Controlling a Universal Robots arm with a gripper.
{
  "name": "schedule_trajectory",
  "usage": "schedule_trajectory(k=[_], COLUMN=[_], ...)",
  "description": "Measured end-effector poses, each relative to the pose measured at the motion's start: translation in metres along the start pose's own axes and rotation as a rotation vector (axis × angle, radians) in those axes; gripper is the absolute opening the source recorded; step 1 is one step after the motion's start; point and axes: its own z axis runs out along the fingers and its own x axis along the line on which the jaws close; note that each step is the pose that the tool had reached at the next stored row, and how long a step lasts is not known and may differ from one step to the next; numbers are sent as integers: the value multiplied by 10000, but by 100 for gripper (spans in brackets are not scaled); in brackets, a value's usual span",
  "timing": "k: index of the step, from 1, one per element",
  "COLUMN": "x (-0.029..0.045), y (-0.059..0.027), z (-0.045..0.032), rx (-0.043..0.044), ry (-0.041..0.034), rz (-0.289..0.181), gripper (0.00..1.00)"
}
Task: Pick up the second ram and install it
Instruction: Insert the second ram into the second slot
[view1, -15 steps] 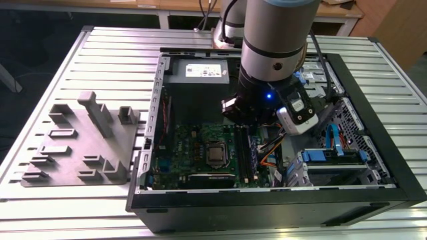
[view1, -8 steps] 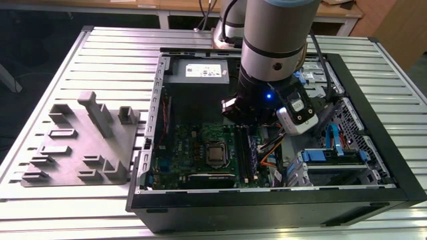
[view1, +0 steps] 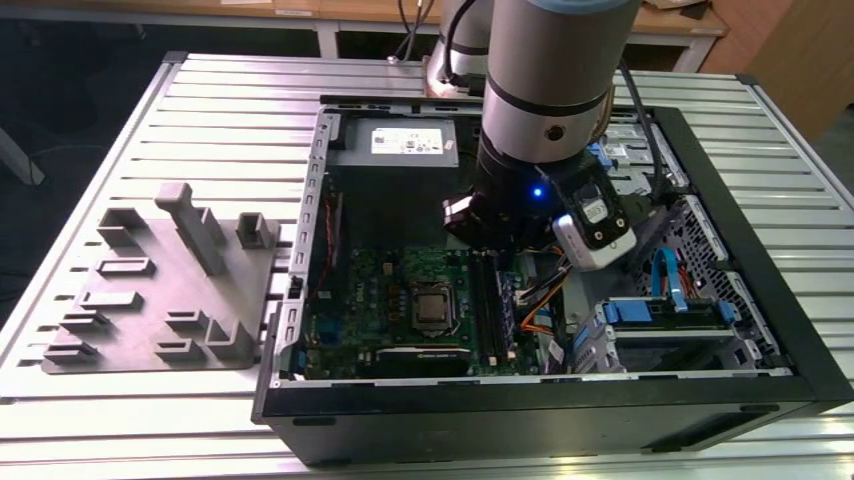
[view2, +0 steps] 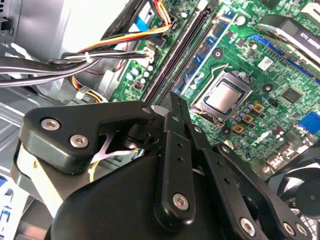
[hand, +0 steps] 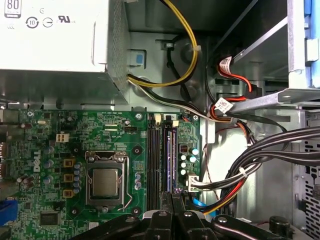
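Observation:
My gripper (view2: 174, 97) (hand: 172, 196) has its two black fingers pressed together, and I see nothing between them. Its tip hovers over one end of the long black memory slots (hand: 154, 160) (view2: 177, 55) on the green motherboard (view1: 400, 290). A thin blue-green ram stick (view2: 206, 47) stands seated in a slot away from the CPU socket (view2: 225, 97) (hand: 104, 181). I cannot tell whether this is the second ram. In the exterior view the arm (view1: 541, 110) reaches down into the open computer case (view1: 747, 250).
A grey plastic tray (view1: 147, 300) with upright blocks lies on the slatted table at the exterior view's left. The power supply (view1: 400, 145) (hand: 50, 40) fills the case's far end. Cable bundles (hand: 250, 165) and a drive cage (view1: 667, 320) crowd the side beyond the slots.

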Motion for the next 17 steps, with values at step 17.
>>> schedule_trajectory(k=[17], x=[25], y=[-5], z=[83], rx=[1], ry=[-7], rz=[13], gripper=[8])
